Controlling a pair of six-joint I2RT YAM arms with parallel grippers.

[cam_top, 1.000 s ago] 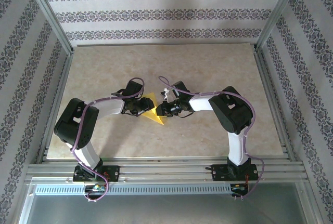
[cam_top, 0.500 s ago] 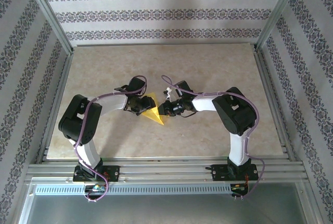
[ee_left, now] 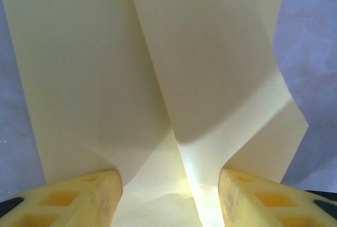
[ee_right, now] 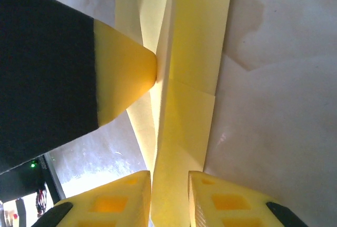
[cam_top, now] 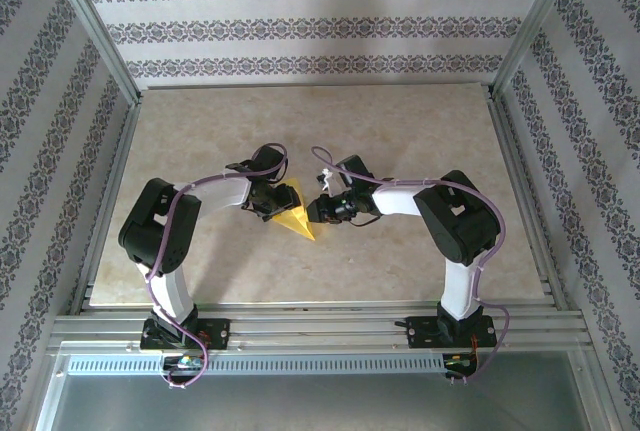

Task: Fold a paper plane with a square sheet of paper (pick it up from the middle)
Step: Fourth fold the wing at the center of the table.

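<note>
A flat rectangular tabletop of pale beige, marble-patterned material (cam_top: 400, 131) is bordered by silver aluminium rails (cam_top: 320, 326) along its near edge and sides. A folded sheet of thin yellow paper (cam_top: 291, 209) sits near its middle, slightly left; whether it touches the surface cannot be told.

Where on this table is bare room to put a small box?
The far table strip along the back wall is bare, also the near strip between the arm bases. The centre is crowded: left gripper, right gripper and yellow paper meet.
</note>
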